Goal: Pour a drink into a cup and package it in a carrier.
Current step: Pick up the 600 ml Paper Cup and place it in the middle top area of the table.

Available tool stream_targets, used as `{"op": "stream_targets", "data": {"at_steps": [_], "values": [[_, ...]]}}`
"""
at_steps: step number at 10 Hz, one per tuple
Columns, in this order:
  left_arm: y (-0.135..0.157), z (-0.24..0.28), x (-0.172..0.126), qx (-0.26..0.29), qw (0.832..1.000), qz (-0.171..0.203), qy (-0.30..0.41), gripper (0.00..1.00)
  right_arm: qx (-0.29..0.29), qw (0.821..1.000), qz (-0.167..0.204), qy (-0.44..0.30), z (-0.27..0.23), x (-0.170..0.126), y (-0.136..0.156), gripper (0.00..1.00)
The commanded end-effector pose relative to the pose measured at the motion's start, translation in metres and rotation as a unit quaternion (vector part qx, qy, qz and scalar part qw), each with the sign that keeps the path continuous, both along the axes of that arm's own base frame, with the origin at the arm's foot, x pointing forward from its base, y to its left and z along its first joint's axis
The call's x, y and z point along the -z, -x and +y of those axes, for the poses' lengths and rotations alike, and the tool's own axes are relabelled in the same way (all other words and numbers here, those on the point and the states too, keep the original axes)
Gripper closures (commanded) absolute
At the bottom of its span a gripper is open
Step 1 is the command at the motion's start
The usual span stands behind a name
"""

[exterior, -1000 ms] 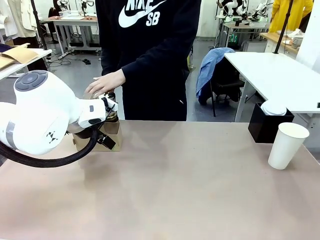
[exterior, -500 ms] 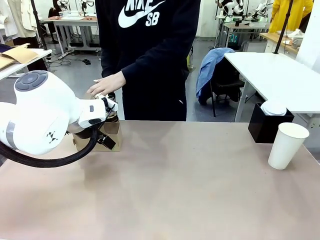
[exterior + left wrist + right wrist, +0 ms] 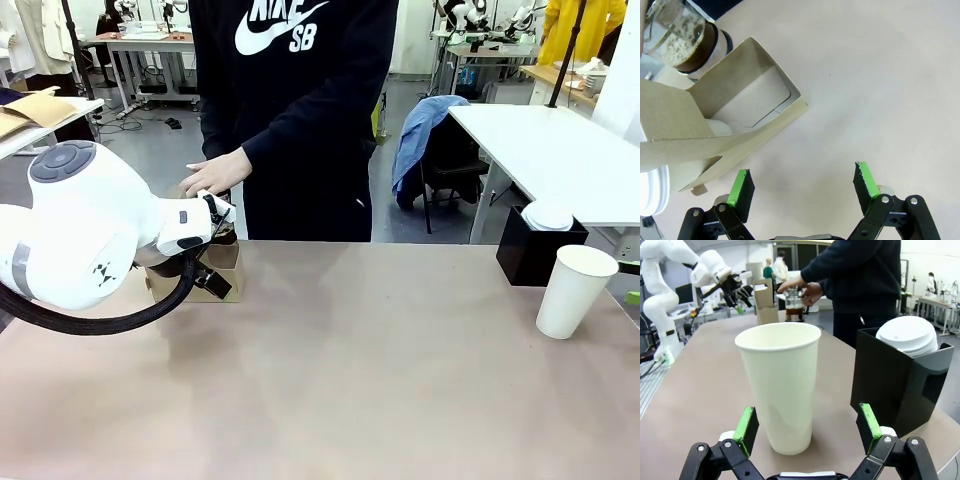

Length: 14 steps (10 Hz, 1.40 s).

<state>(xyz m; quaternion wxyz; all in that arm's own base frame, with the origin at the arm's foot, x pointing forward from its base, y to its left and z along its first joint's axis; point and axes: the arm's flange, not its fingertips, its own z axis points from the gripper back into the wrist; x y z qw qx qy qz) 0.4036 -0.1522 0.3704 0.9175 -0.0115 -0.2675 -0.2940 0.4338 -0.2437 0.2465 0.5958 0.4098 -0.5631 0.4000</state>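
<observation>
Right gripper (image 3: 806, 415), black with green pads, has its jaws spread wide and holds nothing. A tall tapered white paper cup (image 3: 780, 390) stands directly ahead of it, left of centre in the gap between the two fingers and touched by neither. That cup is upright on the beige table (image 3: 350, 380), its long axis vertical, its mouth open with no lid on, its wall plain and unmarked. Just beside the cup sits a black box (image 3: 890, 385) holding a stack of white domed lids (image 3: 907, 335). Well apart from the cup, across the table, the left gripper (image 3: 803, 175) hangs open and empty just beside a low brown cardboard carrier (image 3: 740, 115). Beyond the carrier, farther again from the cup, a clear glass jug with chrome bands (image 3: 675, 30) holds the dark brown drink (image 3: 692, 56), and a person's hand (image 3: 215, 170) is on its top. By this layout the right arm is much the nearer to the cup, and closing the fingers level on its side looks like the grasp to make.
</observation>
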Motion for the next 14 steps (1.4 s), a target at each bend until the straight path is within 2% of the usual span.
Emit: {"op": "stream_targets", "data": {"at_steps": [1,3,4,7,11,14], "values": [[0.000,0.000,0.000,0.000,1.000,0.000,0.001,0.00,-0.001,1.000,-0.001,0.009,0.020,-0.002,0.006,0.00],[0.000,0.000,0.000,0.000,1.000,0.000,0.001,0.00,0.000,1.000,0.000,0.000,0.000,0.000,0.000,0.00],[0.000,0.000,0.000,0.000,1.000,0.000,0.001,0.00,-0.002,1.000,0.006,-0.005,0.008,0.006,0.004,0.00],[0.000,0.000,0.000,0.000,1.000,0.000,0.001,0.00,0.023,1.000,-0.005,-0.001,0.032,-0.004,0.012,0.00],[0.000,0.000,0.000,0.000,1.000,0.000,0.001,0.00,0.003,1.000,0.020,-0.005,0.049,-0.002,0.019,0.00],[0.000,0.000,0.000,0.000,1.000,0.000,0.001,0.00,0.011,1.000,0.003,-0.013,0.056,-0.002,0.022,0.00]]}}
